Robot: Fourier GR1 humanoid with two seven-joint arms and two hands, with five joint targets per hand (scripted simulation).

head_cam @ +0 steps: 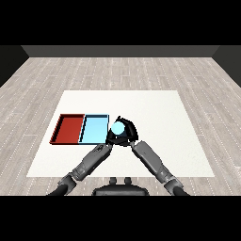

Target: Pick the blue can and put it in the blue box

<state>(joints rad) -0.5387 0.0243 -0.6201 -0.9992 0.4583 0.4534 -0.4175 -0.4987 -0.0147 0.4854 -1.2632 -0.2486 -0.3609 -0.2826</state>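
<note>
The light blue tray [94, 130] lies open from above, just left of the blue can [117, 128]. The red tray [69, 128] touches its left wall. The left hand [112, 138] crowds its near-right corner. Right and far, the table [160, 113] offers unobstructed passage.

White worktop [155, 113], square in outline, resting on a pale grey wood-plank floor [56, 75] that runs back to a dark wall [120, 51]; a red tray [68, 128] with a dark rim lies flat toward the worktop's left side.
</note>
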